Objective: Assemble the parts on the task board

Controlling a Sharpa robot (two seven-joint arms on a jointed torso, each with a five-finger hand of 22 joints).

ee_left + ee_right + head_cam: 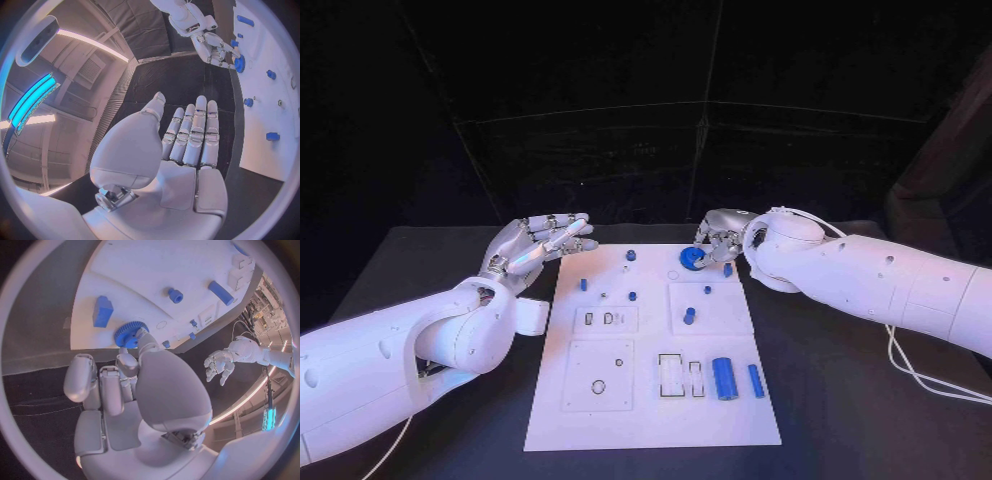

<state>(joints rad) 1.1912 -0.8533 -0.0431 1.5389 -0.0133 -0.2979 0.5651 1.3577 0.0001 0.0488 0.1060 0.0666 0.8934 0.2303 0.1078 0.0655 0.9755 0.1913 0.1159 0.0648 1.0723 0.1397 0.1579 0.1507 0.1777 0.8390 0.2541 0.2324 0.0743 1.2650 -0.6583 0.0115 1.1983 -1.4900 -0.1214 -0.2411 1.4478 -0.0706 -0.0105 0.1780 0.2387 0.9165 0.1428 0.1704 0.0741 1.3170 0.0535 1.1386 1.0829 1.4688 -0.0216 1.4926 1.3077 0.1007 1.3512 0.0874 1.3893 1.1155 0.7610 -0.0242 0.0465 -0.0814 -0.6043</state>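
Right wrist view: right hand (134, 390) fingertips on the blue gear (130, 333), far edge of the task board (125, 270); grip unclear. Left hand (538, 245) beside the board, fingers apart, holding nothing. Probably light, hard, toothed, maybe slippery; best pinched by the rim.

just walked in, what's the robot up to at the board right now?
Assembling parts on the white task board. The right hand is at the board's far edge, its fingertips on a blue gear there; whether it actually grips it is unclear. The left hand hovers open, off the board's far left corner, holding nothing. Two blue cylinders lie near the board's near right side.
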